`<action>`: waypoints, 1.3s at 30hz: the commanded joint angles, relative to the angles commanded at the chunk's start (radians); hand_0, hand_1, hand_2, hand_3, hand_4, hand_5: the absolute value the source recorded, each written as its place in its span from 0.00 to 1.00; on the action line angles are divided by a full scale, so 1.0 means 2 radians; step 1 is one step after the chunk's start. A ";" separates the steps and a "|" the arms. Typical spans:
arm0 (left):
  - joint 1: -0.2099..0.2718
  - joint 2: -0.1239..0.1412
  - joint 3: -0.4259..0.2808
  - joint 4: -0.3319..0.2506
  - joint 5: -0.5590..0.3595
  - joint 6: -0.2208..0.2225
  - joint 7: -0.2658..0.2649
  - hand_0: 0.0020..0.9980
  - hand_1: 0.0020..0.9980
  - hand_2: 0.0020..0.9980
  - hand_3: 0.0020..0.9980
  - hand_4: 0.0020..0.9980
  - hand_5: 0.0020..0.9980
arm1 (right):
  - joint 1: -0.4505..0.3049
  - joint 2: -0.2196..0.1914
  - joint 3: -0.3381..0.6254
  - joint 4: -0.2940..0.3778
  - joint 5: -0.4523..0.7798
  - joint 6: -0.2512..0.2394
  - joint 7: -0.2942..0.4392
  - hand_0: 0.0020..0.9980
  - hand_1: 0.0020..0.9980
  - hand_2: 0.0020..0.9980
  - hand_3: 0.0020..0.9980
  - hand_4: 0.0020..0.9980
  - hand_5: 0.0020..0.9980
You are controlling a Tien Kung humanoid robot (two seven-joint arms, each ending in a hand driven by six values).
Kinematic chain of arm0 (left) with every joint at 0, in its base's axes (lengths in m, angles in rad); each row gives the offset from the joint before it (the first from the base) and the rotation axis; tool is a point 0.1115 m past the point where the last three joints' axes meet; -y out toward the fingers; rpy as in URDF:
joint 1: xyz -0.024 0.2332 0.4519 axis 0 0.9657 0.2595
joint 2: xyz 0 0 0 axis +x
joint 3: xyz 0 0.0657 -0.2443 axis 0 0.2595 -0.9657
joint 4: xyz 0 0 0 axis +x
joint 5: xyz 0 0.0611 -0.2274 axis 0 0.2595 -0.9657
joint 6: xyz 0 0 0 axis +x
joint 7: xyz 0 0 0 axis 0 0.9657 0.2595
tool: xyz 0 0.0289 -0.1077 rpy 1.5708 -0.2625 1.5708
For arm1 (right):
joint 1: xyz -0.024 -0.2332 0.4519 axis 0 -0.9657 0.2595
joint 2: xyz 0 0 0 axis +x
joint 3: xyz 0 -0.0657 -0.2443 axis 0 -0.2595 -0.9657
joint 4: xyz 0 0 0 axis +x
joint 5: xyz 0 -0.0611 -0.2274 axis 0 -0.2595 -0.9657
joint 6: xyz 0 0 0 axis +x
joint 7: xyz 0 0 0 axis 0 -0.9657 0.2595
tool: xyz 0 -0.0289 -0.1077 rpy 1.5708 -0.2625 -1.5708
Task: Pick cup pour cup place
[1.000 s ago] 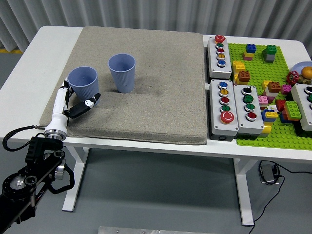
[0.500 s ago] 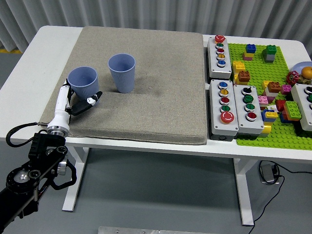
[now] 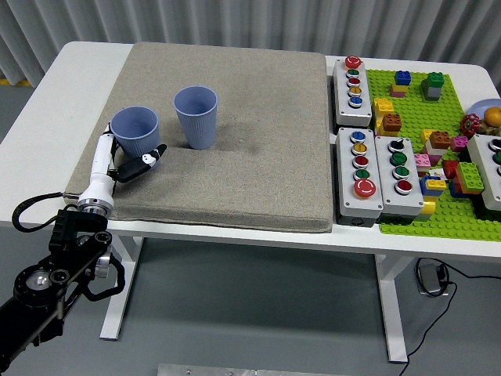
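Fingers (image 3: 149,160) of left hand (image 3: 117,162): spread apart, bracketing near-left cup (image 3: 135,131) at mat (image 3: 235,133) left edge, not clamped. Advice: close squarely around wall, keep upright. Cup 2 (image 3: 196,116): just right.

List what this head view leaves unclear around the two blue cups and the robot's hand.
- Left hand on the left cup: both fingers show, standing apart, but whether they touch the cup cannot be told.
- Contents of the left cup and the right cup: interiors look uniformly blue; liquid cannot be told.
- Right arm: outside the picture.
- Bowl at the right: cut off by the edge.
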 joint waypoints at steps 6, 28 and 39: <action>-0.001 -0.001 0.002 0.002 -0.004 0.023 0.006 0.75 0.77 0.81 0.87 0.90 0.25 | 0.001 0.000 0.001 0.000 -0.001 0.000 0.000 0.67 0.55 0.49 0.54 0.00 0.34; 0.005 -0.004 0.003 -0.004 -0.005 0.042 0.005 0.57 0.53 0.54 0.58 0.85 0.24 | -0.002 0.000 0.002 0.001 -0.005 0.001 -0.002 0.67 0.55 0.49 0.54 0.00 0.34; 0.012 0.012 -0.023 -0.030 0.078 0.045 0.043 0.56 0.53 0.54 0.58 0.83 0.23 | -0.006 0.000 0.004 0.001 -0.007 0.002 -0.002 0.67 0.55 0.49 0.54 0.00 0.34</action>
